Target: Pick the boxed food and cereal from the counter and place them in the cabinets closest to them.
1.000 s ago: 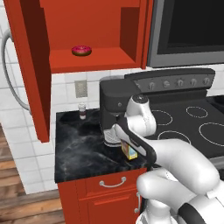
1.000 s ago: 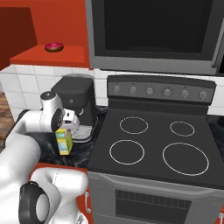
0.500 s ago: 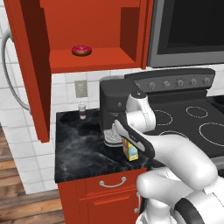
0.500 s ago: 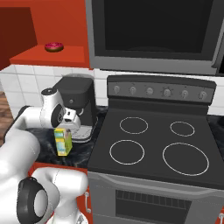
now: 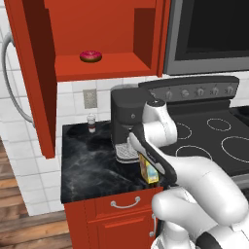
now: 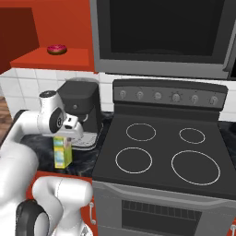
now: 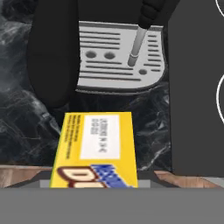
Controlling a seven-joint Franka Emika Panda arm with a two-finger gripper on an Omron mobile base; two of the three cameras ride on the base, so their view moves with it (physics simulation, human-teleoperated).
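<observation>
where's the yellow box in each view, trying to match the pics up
Left base view: the yellow box is held up in the gripper near the counter's front edge, under the arm.
Right base view: lower left, by the arm.
Hand view: bottom centre, close up.
Shared landmark: the black coffee machine just behind it, its grey drip tray at the top of the hand view.

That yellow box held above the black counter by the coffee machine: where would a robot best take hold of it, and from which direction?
Probably by its two broad printed faces near the top, coming straight down from above. The yellow box hangs upright in the gripper, taller than wide and thin, so narrow jaws can span its thickness. The coffee machine crowds it from behind, which makes a sideways approach awkward. The gripper already holds it.
</observation>
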